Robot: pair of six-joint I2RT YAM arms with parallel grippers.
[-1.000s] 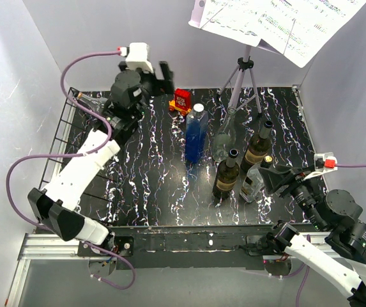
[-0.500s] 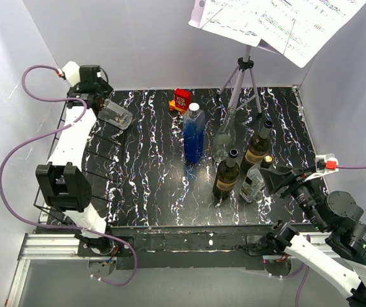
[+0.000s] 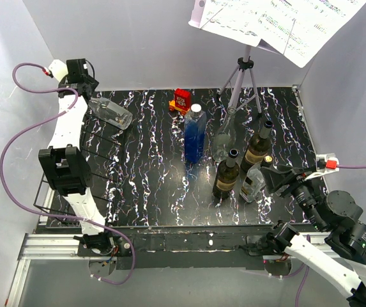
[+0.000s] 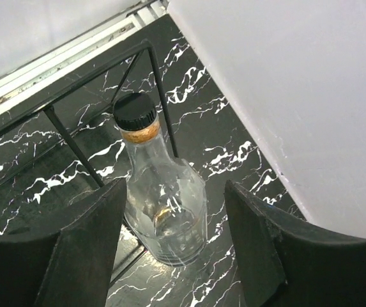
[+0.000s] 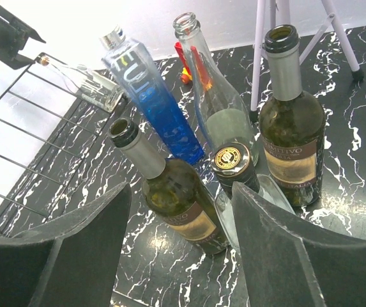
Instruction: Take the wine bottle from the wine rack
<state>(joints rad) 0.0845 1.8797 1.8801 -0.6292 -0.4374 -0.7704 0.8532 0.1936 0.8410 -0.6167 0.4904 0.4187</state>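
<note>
The wine rack (image 3: pixel 99 137) is a black wire grid along the table's left side; it also shows in the left wrist view (image 4: pixel 74 147) and the right wrist view (image 5: pixel 36 128). A clear glass wine bottle (image 3: pixel 110 113) lies tilted in its far end, its black-capped neck through a cell. My left gripper (image 3: pixel 85 84) hangs open at the back left corner. In its wrist view the fingers stand either side of the bottle (image 4: pixel 167 211) without touching it. My right gripper (image 3: pixel 275 179) is open and empty at the front right.
Several bottles stand at centre right: a blue one (image 3: pixel 194 133), a clear one (image 3: pixel 223 137), two dark green ones (image 3: pixel 225 174) (image 3: pixel 258 146) and a black-capped one (image 3: pixel 254 179) right by my right gripper (image 5: pixel 181 188). A grey tripod music stand (image 3: pixel 243 77) and a red object (image 3: pixel 182 100) are at the back.
My left arm has swung from the back middle to the back left corner, so its gripper is now over the bottle in the rack. The right arm has not moved.
</note>
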